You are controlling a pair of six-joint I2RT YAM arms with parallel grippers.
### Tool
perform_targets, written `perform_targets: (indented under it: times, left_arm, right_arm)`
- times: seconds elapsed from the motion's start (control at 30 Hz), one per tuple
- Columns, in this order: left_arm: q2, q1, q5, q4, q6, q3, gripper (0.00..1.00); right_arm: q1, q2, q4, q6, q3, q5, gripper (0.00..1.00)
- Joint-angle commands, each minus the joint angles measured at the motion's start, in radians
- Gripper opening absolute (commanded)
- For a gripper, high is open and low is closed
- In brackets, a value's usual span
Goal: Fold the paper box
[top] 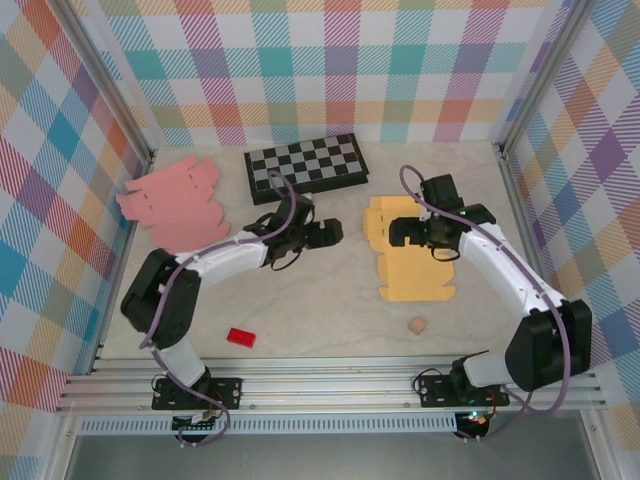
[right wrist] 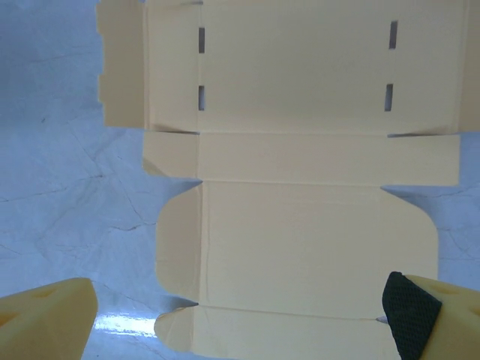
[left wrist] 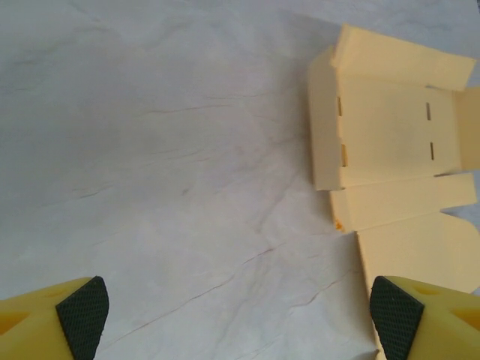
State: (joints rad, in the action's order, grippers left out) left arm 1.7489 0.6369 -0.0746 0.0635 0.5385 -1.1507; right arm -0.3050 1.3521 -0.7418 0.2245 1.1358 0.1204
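Flat yellow paper box (top: 412, 258) lies lengthwise near-to-far on the counter (top: 330, 310), slotted end far; both arms' jaws gape wide, empty.

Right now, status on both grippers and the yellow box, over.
Both open: left gripper over bare table, right gripper over the yellow box. Box unfolded on table. Red block, tan cube apart from it.

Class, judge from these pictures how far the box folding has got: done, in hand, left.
Done: almost nothing; the yellow box sheet lies nearly flat on the table, only creased. In hand: nothing held; the right gripper hovers open over it, the left gripper open beside it. Left: raising walls, tucking flaps.
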Motion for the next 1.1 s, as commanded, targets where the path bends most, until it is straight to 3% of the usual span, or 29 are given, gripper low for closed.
perform_targets:
  times: [0.0,0.33,0.63,0.77,0.87,1.07]
  left_arm:
    - [0.103,0.017,-0.072,-0.023,-0.017,-0.103,0.89]
    - [0.389,0.028,-0.184,0.035,0.021,-0.416,0.81]
    - [0.543,0.057,-0.189,0.117,0.021,-0.61,0.75]
    - [0.592,0.062,-0.193,0.138,0.026,-0.671,0.67]
    - [0.623,0.065,-0.203,0.148,0.025,-0.716,0.5]
    - [0.634,0.072,-0.195,0.15,0.0,-0.748,0.0]
  right_arm:
    - [-0.003,-0.07,0.04,-0.024,-0.045,0.028,1.0]
    - [-0.003,-0.19,0.193,0.026,-0.192,0.021,1.0]
    - [-0.003,-0.16,0.249,0.058,-0.224,-0.007,1.0]
    - [-0.003,-0.164,0.261,0.064,-0.232,-0.004,1.0]
    - [-0.003,-0.167,0.261,0.066,-0.228,0.004,1.0]
    - [-0.003,-0.176,0.253,0.071,-0.22,0.037,1.0]
